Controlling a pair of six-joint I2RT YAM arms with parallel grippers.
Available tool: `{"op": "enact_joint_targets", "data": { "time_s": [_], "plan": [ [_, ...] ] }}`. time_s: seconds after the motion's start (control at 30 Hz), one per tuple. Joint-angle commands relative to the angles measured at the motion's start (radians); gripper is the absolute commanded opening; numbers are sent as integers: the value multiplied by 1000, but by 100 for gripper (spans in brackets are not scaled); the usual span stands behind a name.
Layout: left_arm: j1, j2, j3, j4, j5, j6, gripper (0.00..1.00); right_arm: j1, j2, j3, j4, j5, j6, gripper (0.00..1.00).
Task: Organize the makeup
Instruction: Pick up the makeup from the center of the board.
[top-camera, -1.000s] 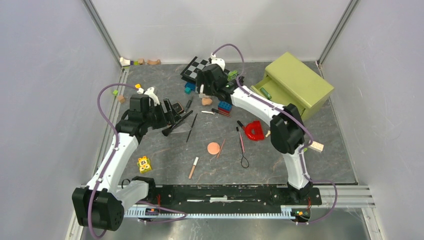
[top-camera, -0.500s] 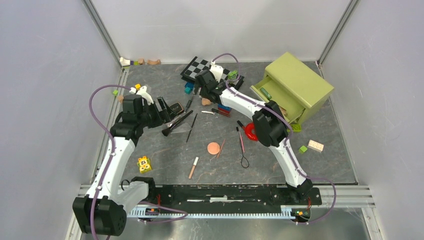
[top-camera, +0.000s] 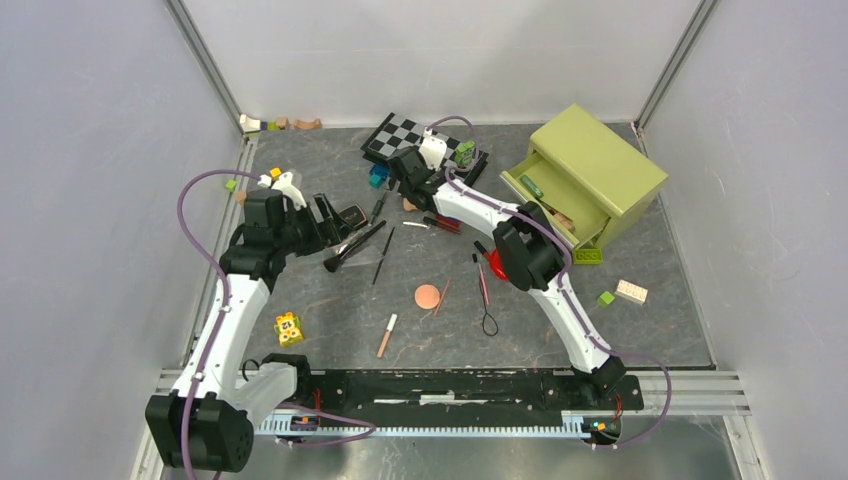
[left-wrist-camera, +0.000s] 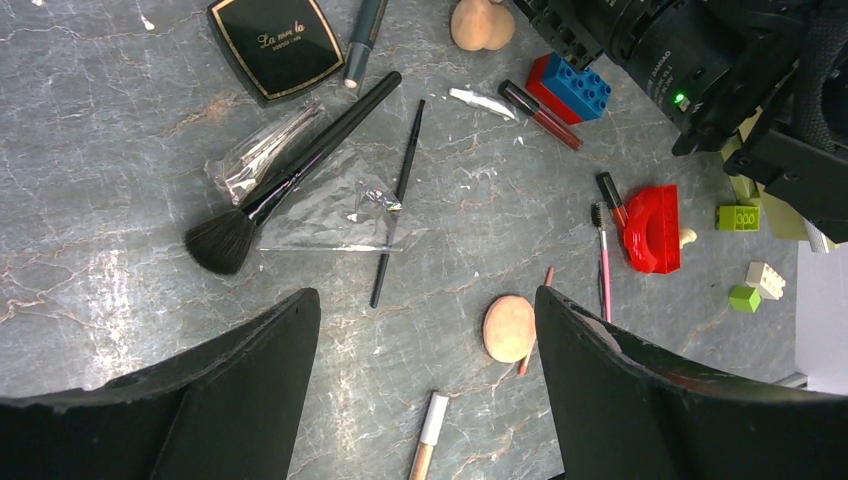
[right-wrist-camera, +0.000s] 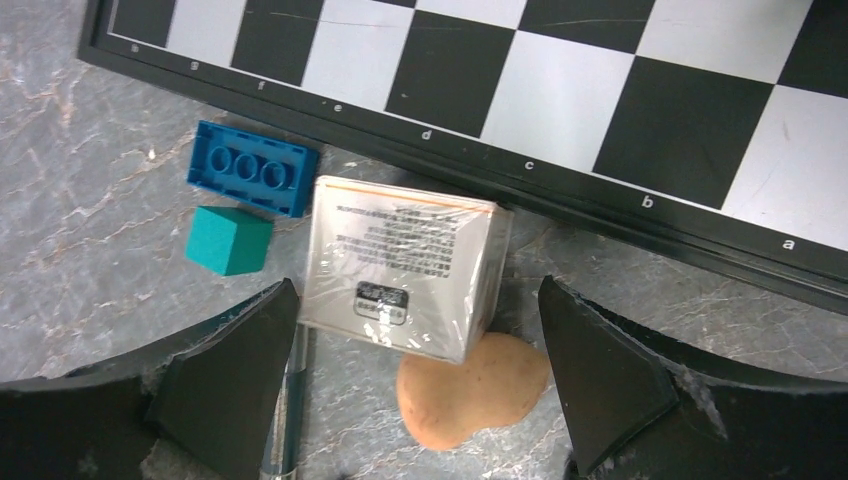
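Observation:
The makeup lies spread over the mat. In the left wrist view I see a dark compact (left-wrist-camera: 275, 45), a big black brush (left-wrist-camera: 290, 175) on clear wrap, a thin brush (left-wrist-camera: 398, 200), a round peach puff (left-wrist-camera: 509, 328), a pink pencil (left-wrist-camera: 604, 265) and a white-capped pencil (left-wrist-camera: 428, 448). My left gripper (left-wrist-camera: 425, 300) is open and empty, hovering above them. My right gripper (right-wrist-camera: 417, 300) is open over a wrapped white box (right-wrist-camera: 405, 265) and a tan sponge (right-wrist-camera: 475, 385), holding nothing.
A chessboard (right-wrist-camera: 560, 80), a blue brick (right-wrist-camera: 252, 168) and a teal cube (right-wrist-camera: 228, 240) lie by the right gripper. A green drawer box (top-camera: 585, 172) stands open at the back right. A red piece (top-camera: 497, 262) lies under the right arm's elbow.
The right gripper has moved down beside the chessboard. The left gripper drew back slightly to the left, then held still. No makeup moved.

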Motion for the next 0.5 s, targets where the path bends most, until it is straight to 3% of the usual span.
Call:
{"op": "enact_joint_targets", "data": {
  "time_s": [0.0, 0.2, 0.47],
  "plan": [
    [14, -2, 18, 40, 33, -32, 85, -1, 20, 46, 23, 72, 5, 94],
    [27, 15, 18, 45, 54, -37, 85, -1, 0, 24, 62, 83, -83, 76],
    [40, 33, 18, 48, 64, -39, 85, 1, -141, -169, 267, 3, -254, 53]
  ]
}}
